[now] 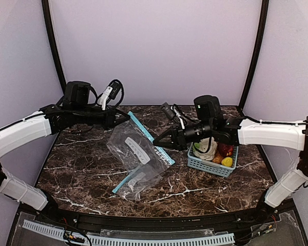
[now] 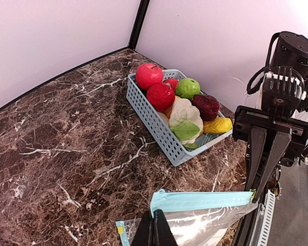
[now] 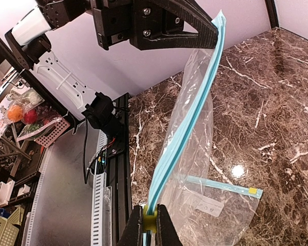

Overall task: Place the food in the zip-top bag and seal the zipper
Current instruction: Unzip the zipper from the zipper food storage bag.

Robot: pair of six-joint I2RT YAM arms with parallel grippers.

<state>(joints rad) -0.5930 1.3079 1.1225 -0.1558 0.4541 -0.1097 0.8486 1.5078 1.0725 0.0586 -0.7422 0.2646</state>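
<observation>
The clear zip-top bag hangs between my two grippers by its light-blue zipper strip. My left gripper is shut on the strip's far end, as the left wrist view shows. My right gripper is shut on the yellow-green zipper slider partway along the strip, near the basket. The food lies in a light-blue slotted basket at the right: red apples, a green apple, a cauliflower, a yellow piece.
A second light-blue strip with a small yellow tab lies flat on the marble table under the hanging bag. Purple walls close the back and sides. A black rail runs along the table's near edge.
</observation>
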